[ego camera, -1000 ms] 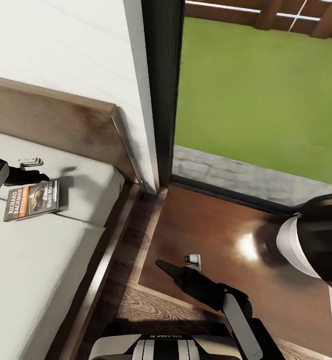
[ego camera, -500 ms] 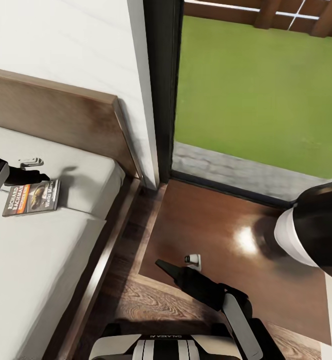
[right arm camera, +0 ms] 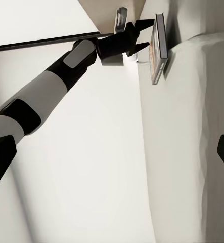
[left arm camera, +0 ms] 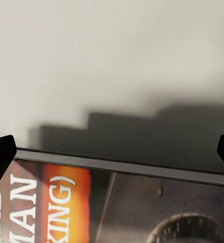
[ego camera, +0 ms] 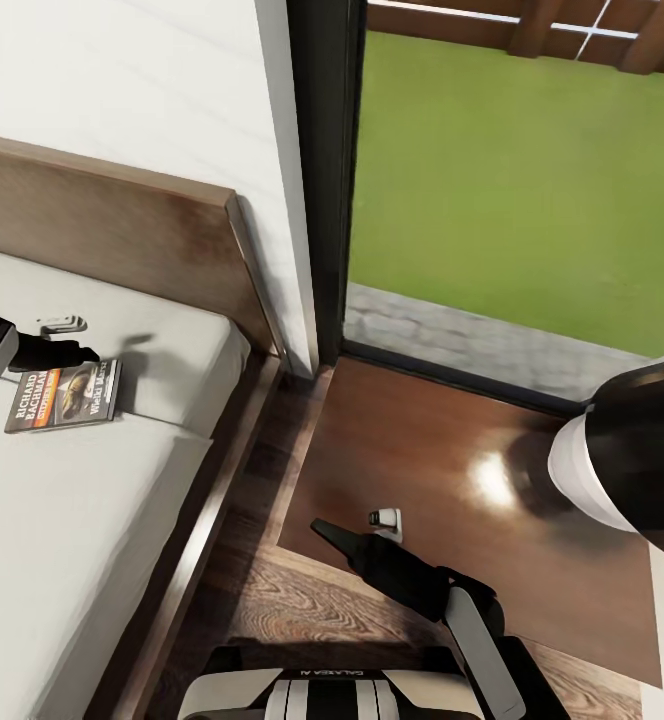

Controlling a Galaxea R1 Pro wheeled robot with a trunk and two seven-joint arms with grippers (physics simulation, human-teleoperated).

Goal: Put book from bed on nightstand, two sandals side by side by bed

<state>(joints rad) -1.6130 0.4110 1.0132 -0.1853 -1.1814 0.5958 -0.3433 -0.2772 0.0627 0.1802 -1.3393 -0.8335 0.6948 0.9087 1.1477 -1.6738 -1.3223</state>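
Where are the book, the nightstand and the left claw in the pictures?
book (ego camera: 64, 394), head view, middle of the cover.
nightstand (ego camera: 422, 440), head view, bare glossy top.
left claw (ego camera: 77, 352), head view, between the fingertips.

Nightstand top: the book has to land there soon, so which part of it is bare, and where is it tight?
The nightstand is bare across its middle and along the window side. It is crowded at the near edge, where a small white gadget sits beside the right gripper, and at the far right, where a black-and-white lamp stands.
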